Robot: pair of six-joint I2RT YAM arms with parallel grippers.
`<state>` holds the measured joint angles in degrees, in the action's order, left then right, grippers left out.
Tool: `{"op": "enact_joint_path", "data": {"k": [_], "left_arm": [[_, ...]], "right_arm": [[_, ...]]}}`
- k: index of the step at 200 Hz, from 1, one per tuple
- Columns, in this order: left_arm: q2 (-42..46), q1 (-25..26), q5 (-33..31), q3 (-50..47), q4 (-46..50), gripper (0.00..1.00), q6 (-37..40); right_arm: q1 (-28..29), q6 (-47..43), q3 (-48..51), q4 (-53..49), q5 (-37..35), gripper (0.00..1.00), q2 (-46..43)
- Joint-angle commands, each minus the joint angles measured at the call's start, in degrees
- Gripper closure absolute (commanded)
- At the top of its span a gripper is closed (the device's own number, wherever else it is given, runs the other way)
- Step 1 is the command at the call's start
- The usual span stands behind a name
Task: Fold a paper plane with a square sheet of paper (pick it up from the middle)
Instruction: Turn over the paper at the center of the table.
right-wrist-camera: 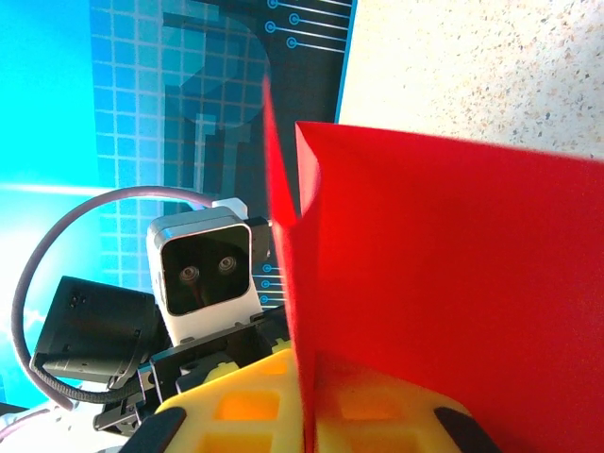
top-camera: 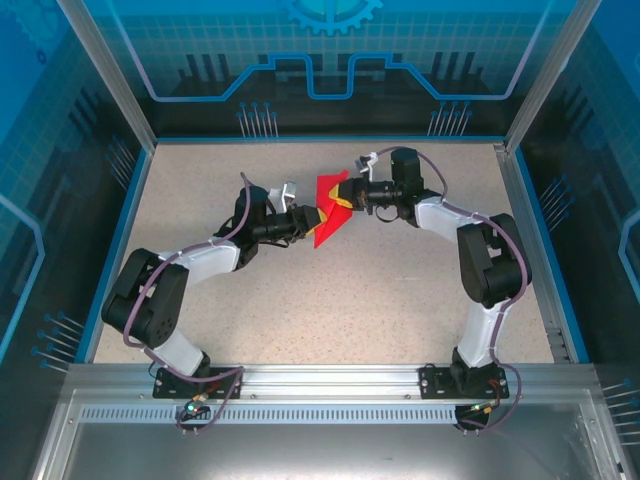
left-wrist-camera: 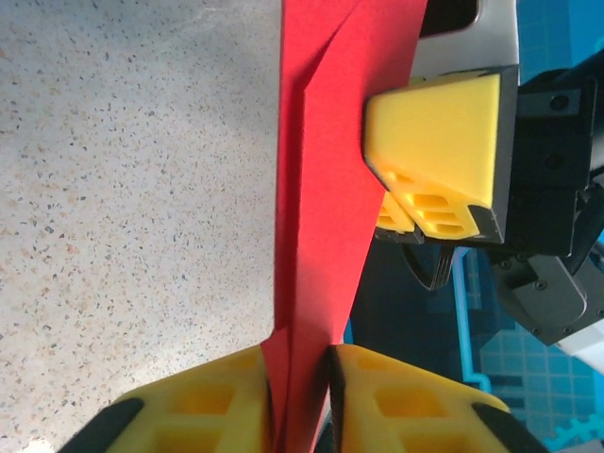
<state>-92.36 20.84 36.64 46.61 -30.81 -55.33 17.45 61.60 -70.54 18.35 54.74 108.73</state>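
Table: flat beige top, fine dark speckle, matte, inside blue printed panel walls. Left arm and right arm both reach in to mid-table, noses facing each other.

Red paper: off the table and up in the air between the two grippers, over the table's middle. It's thin, bright red and matte, part-folded. From the left wrist it reads as a long narrow strip, seen edge-on, with overlapping layers and a sharp diagonal crease. From the right wrist, one flat red panel with a crisp corner and a thin flap standing beside it.

Left gripper: still closing on the paper's near end, layers sandwiched between the pads. Right gripper: clamped tight on the paper's edge.

Fingers: yellow plastic blocks, wedge-shaped, with moulded rectangular pockets and black trim.
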Motion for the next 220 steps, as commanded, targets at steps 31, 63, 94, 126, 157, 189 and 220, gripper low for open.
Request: {"op": "enact_joint_path", "data": {"k": [31, 63, 94, 126, 157, 189, 220], "left_arm": [[1.9, -0.4, -2.8, 0.1, 4.9, 0.84, 6.0], [4.1, -0.2, -9.6, 4.9, 24.0, 0.84, 16.4], [4.7, 5.3, -33.6, 16.0, 50.9, 0.84, 31.0], [-0.7, 12.8, -62.3, 27.1, 67.3, 0.84, 36.9], [-8.8, 15.8, -80.1, 34.4, 76.8, 0.84, 36.2], [-17.3, 17.7, -83.3, 39.9, 80.7, 0.84, 34.6], [-23.2, 18.8, -77.0, 42.3, 78.9, 0.82, 32.1]], "right_arm": [[-2.4, -11.3, -1.7, -14.3, -3.3, 0.64, -3.0], [-4.4, -22.9, -2.3, -32.1, -17.6, 0.40, -9.1], [-4.7, -27.1, -0.2, -38.4, -31.0, 0.28, -13.3], [-4.8, -25.9, 3.0, -38.8, -37.4, 0.26, -15.3], [-5.2, -24.1, 4.9, -38.9, -40.5, 0.26, -16.1], [-5.9, -22.7, 6.6, -38.5, -41.2, 0.26, -16.6], [-6.4, -21.6, 7.6, -38.4, -41.6, 0.26, -16.5]]}}
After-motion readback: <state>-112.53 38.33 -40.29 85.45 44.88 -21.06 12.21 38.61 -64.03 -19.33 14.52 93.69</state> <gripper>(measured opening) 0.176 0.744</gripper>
